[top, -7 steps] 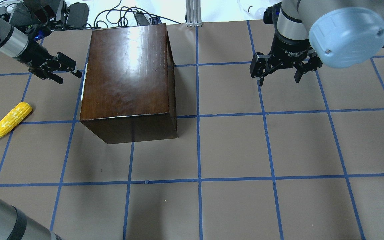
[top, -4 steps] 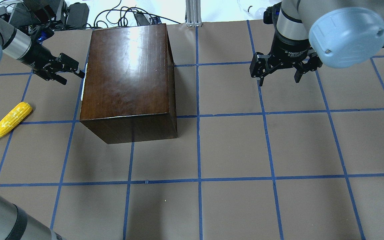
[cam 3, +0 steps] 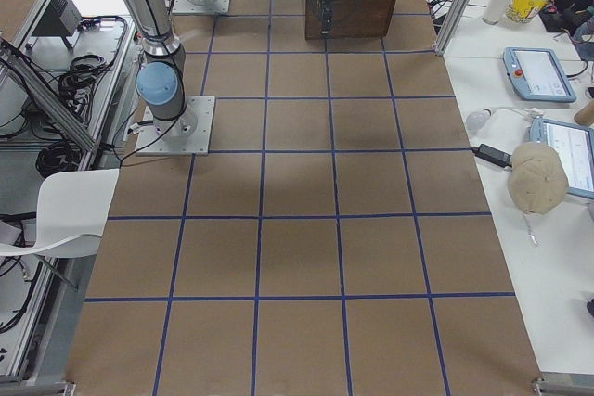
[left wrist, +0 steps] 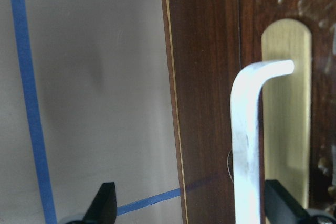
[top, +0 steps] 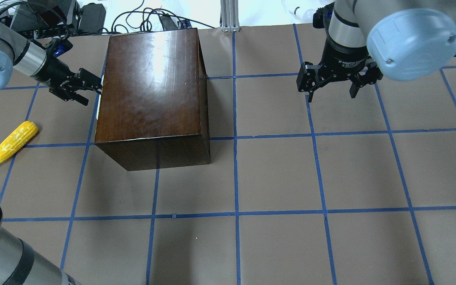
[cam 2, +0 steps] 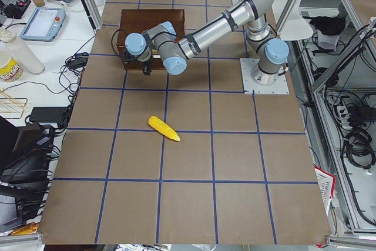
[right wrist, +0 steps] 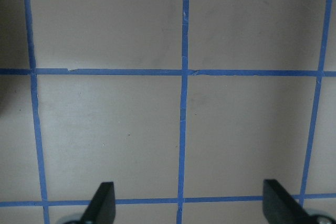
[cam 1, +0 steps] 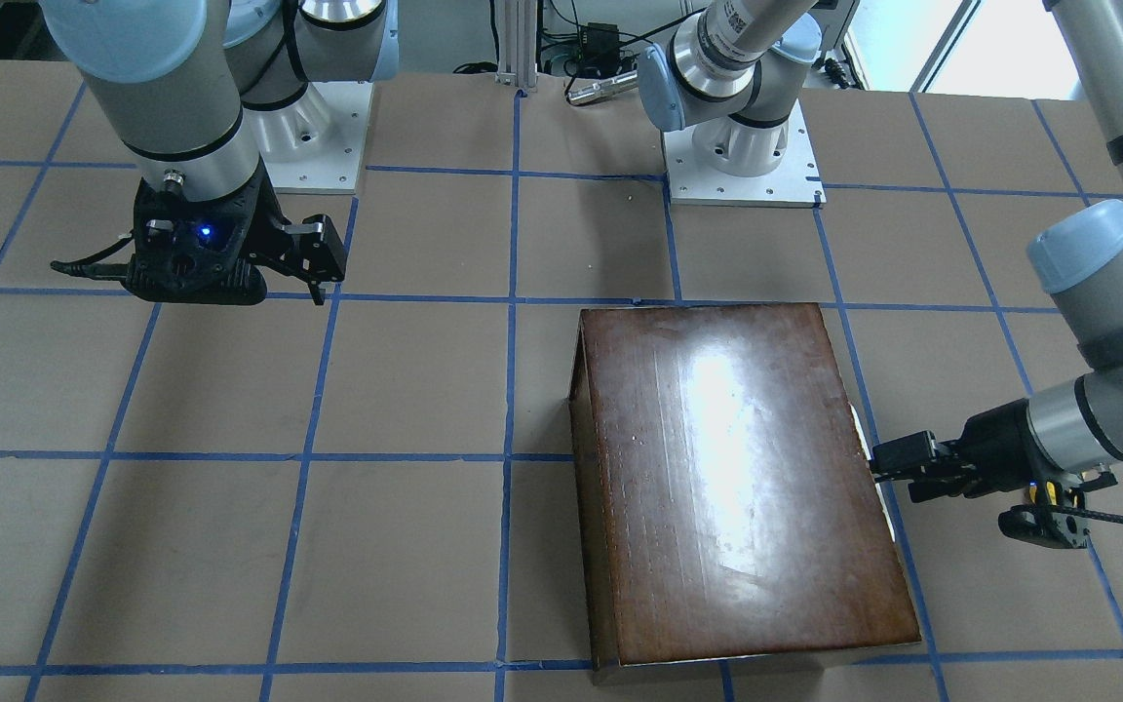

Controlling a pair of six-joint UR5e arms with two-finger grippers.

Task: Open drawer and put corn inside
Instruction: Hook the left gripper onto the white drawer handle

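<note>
The glossy dark-brown box [top: 152,87] stands at the back left of the table. Its drawer is closed; the dark front panel [left wrist: 210,103] faces my left arm. My left gripper [top: 91,89] is open, its fingertips right at that face. In the left wrist view the bent metal handle [left wrist: 245,140] lies between the two fingertips, nearer the right one. The yellow corn [top: 13,143] lies on the table to the left of the box, free of both grippers. My right gripper [top: 333,89] is open and empty above the table, to the right of the box.
The table [top: 275,178] is brown with a blue tape grid. Cables and electronics [top: 89,16] lie past the far edge behind the box. The arm bases [cam 1: 742,156] stand on the robot's side. The right wrist view shows only the table surface [right wrist: 105,124].
My left gripper has moved right, from clear of the box to right against its left face. The corn, the box and the right arm have not moved.
</note>
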